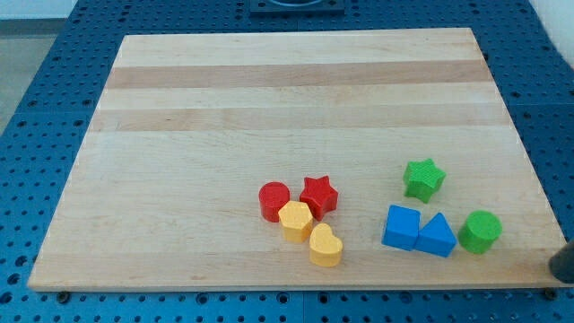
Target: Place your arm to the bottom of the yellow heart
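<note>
1. Yellow heart [326,246]: small moulded block, lobes toward the view's top, lying near the board's bottom edge, a little right of centre. It sits just beside, possibly touching, the yellow hexagon-like block [295,221] at its upper left.
2. Handling, judged: a rigid, light piece with smooth sides. It likely slides readily on the wood at any nudge and may turn if struck off-centre. Nothing here looks fragile. No hold is needed; the task asks only for a position beneath it, so contact is best avoided.
3. Target spot: the narrow strip of bare board between the heart and the wooden board [179,179] bottom edge. Room there looks tight.
4. My tip [560,266]: a dark blurred shape at the view's right edge, low, at or just beyond the board's corner; its exact end cannot be made out. It touches nothing and carries nothing, and stands well apart from the heart, to its right.
5. Neighbours near the heart: red cylinder [273,200], red star [318,195].
6. Blocks between tip and heart: blue cube [400,226], blue triangle [437,237], green cylinder [480,231], green star [423,178]. A low path along the bottom edge seems to pass under them.
</note>
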Tool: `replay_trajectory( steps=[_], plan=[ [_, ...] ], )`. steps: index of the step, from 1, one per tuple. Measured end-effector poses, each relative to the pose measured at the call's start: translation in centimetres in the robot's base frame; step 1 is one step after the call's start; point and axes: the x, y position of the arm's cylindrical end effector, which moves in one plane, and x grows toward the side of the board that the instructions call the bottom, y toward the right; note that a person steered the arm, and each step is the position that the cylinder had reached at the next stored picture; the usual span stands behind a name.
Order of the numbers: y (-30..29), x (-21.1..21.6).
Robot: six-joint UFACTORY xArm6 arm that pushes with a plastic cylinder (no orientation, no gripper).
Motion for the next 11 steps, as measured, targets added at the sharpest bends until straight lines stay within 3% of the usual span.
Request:
replay_trajectory(
  steps=[11],
  plan=[
    [-24.6,0.1]
  ],
)
